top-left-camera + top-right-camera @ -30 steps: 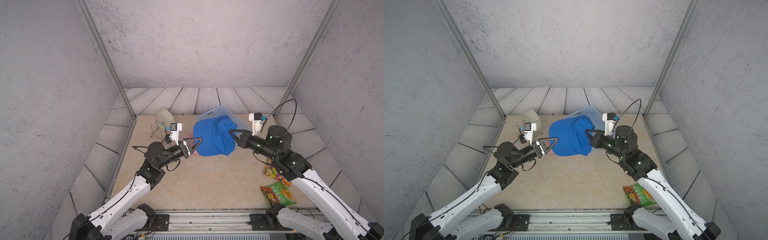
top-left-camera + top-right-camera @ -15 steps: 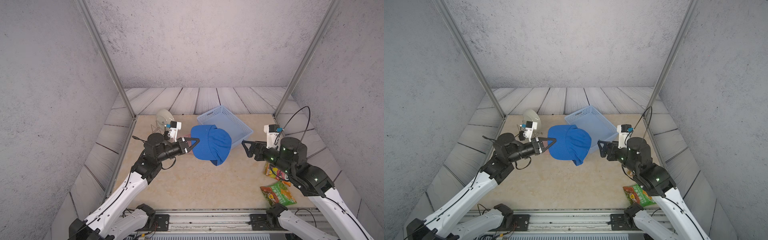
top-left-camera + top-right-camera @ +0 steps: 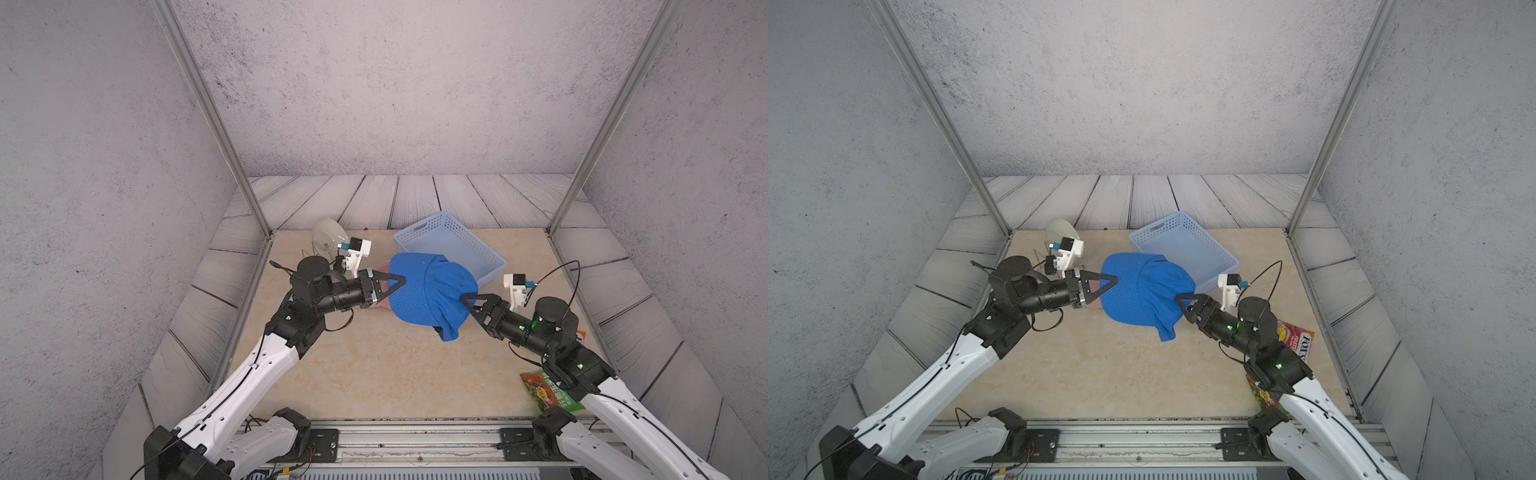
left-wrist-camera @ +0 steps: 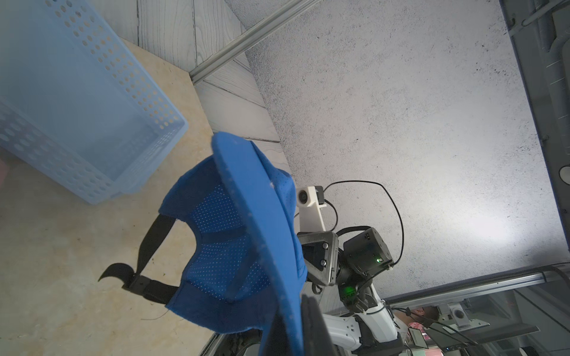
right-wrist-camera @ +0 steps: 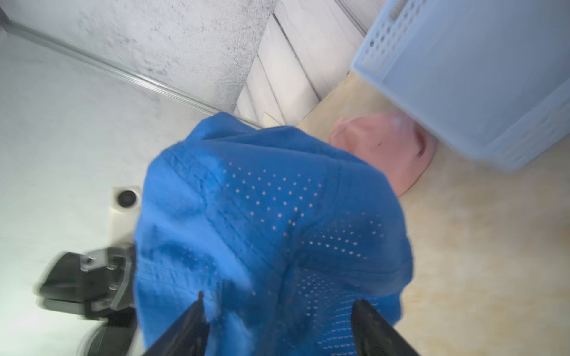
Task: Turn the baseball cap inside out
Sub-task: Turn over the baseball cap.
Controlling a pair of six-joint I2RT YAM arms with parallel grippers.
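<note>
left end effector (image 3: 403, 281) pinches the cap (image 3: 430, 301), right end effector (image 3: 463, 297) gapes.

So your arms (image 3: 249, 374) both start as white shells by the rail (image 3: 415, 442), then go black farther from it. Thin black cables (image 4: 354, 181) loop off each, plus a white camera block (image 3: 359, 248) with a teal plug. Green lights (image 3: 533, 322) dot the right arm (image 3: 631, 411). The right gripper (image 5: 277, 297) has black tapered fingers (image 5: 376, 336).
</note>
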